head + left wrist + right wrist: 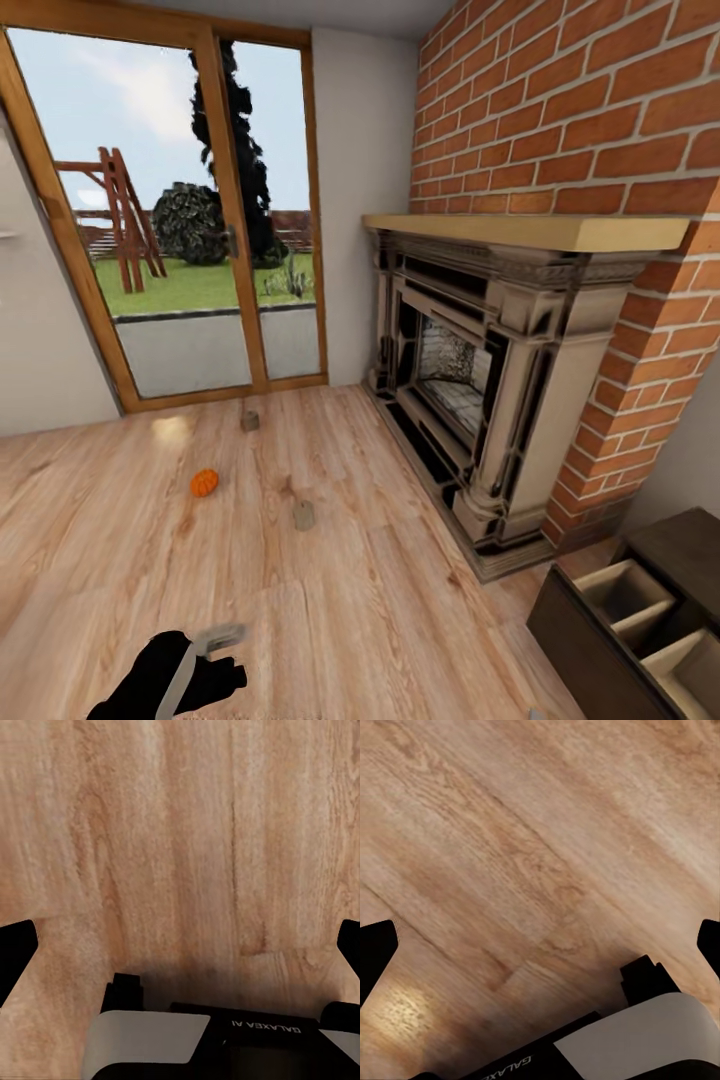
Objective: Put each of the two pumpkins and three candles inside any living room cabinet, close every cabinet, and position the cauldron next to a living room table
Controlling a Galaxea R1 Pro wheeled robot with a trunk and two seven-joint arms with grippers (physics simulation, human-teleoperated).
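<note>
One orange pumpkin lies on the wooden floor ahead and to the left. A tan-grey candle stands beyond it near the glass door, and a second candle sits closer, to the pumpkin's right. The dark-brown cabinet is at the lower right, with two drawers pulled open showing pale insides. My left arm hangs low at the lower left. In the wrist views, the left gripper and the right gripper both stand open over bare floor, holding nothing. The cauldron and the table are out of view.
A stone fireplace with a wooden mantel juts from the brick wall on the right. A wood-framed glass door closes off the far side. Open wooden floor stretches between me and the objects.
</note>
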